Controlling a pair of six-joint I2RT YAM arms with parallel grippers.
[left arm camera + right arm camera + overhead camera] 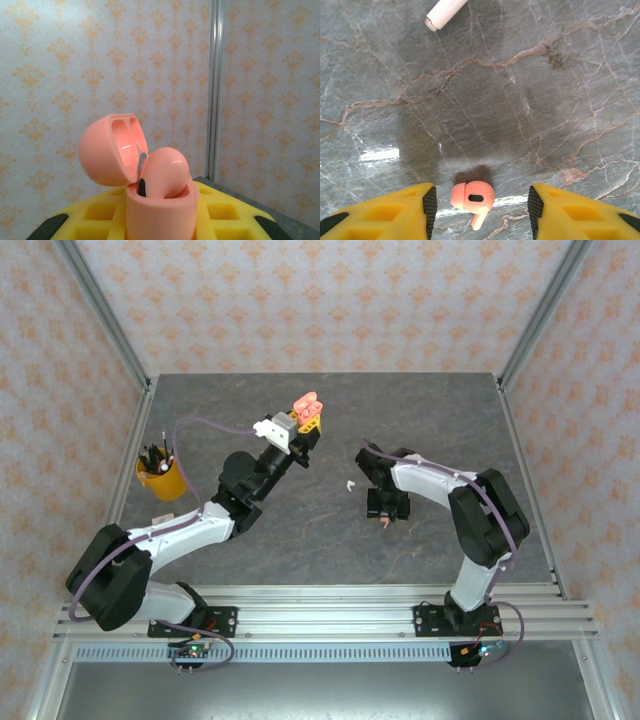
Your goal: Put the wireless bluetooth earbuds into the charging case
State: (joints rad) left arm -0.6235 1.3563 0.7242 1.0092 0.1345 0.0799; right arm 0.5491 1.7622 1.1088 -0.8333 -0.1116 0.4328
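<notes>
My left gripper [309, 420] is raised above the table's far middle, shut on the salmon-pink charging case [160, 215]. The case's lid [106, 152] is hinged open, and one pink earbud [167, 172] sits in the case, its rounded head sticking out. On the table, my right gripper [482, 210] is open and straddles a second pink earbud [472, 198], which lies flat with a gap to each yellow finger [415, 212]. From above, that earbud [385, 524] is just under the right gripper [385, 510]. A white earbud [349, 484] lies to its left, and its stem [445, 10] shows at the top edge.
A yellow cup [160, 478] holding dark pens stands at the table's left edge. Aluminium frame posts [105, 315] rise at the back corners in front of patterned walls. The grey marble table [440, 420] stretches behind and between the arms.
</notes>
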